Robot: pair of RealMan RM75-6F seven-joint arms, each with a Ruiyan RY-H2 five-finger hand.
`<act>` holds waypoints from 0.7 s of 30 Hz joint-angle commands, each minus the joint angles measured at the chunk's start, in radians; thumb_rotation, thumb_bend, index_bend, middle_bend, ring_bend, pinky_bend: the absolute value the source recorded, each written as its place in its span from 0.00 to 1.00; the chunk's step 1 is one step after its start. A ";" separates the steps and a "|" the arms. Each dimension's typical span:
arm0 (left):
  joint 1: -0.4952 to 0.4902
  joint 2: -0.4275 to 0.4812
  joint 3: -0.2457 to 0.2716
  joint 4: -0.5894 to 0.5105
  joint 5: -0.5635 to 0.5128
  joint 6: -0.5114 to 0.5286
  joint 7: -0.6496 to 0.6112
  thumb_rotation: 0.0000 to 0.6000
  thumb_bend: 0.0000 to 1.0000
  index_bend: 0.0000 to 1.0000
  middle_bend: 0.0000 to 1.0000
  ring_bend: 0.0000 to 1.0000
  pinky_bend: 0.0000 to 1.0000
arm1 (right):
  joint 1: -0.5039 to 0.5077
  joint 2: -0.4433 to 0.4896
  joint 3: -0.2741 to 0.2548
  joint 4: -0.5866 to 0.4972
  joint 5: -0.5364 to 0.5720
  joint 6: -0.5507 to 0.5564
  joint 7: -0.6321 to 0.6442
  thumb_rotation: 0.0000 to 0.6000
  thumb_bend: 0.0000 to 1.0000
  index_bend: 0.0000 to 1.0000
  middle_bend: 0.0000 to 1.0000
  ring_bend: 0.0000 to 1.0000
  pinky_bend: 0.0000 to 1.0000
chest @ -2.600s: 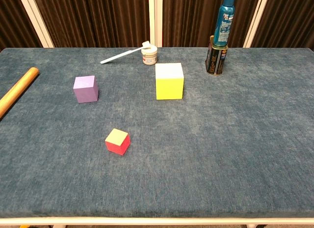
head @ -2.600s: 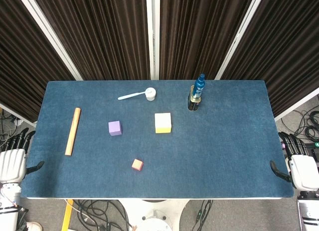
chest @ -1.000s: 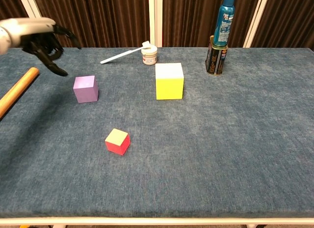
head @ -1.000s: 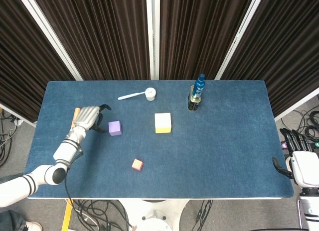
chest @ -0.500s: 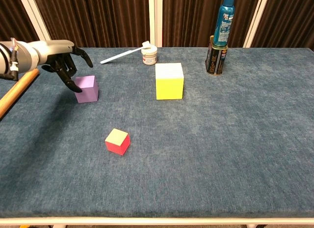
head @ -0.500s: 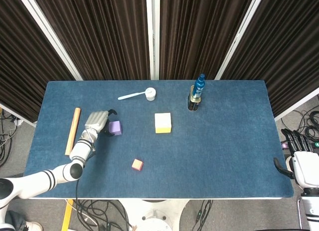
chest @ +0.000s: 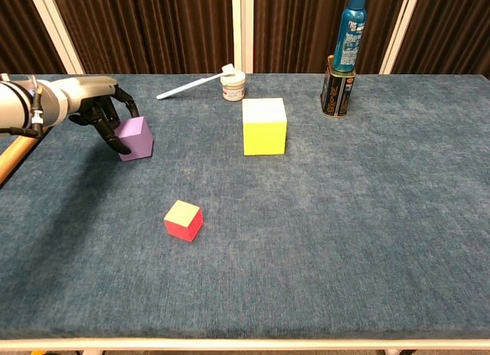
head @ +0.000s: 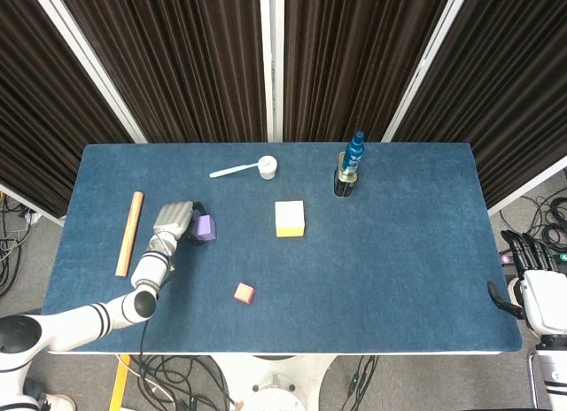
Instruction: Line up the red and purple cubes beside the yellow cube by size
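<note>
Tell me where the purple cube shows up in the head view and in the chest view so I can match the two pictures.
Head view: purple cube sits left of centre, with the left hand against its left side.
Chest view: purple cube is upper left, the left hand against it.
Shared landmark: the yellow cube, to the purple cube's right in both.

Even bright overhead light, soft short shadows, no glare; both views sharp, undistorted.

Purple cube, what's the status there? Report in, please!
Left hand closing its fingers around the purple cube, cube tilted. Right hand idle off the table edge. Red cube and yellow cube untouched; path between looks clear.
</note>
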 commanded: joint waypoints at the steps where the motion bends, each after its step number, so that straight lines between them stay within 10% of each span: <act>1: 0.007 -0.005 -0.004 -0.002 0.023 0.020 -0.011 1.00 0.19 0.56 0.98 1.00 1.00 | 0.002 -0.001 -0.001 0.001 -0.002 -0.003 0.003 1.00 0.26 0.00 0.08 0.00 0.07; 14: 0.016 0.061 -0.010 -0.272 0.277 0.162 0.000 1.00 0.22 0.57 0.99 1.00 1.00 | 0.002 -0.002 -0.004 0.002 -0.016 0.004 0.004 1.00 0.26 0.00 0.08 0.00 0.08; 21: -0.063 -0.014 -0.040 -0.204 0.120 0.104 0.091 1.00 0.21 0.57 0.99 1.00 1.00 | -0.005 0.002 -0.007 0.001 -0.019 0.015 0.006 1.00 0.26 0.00 0.08 0.00 0.08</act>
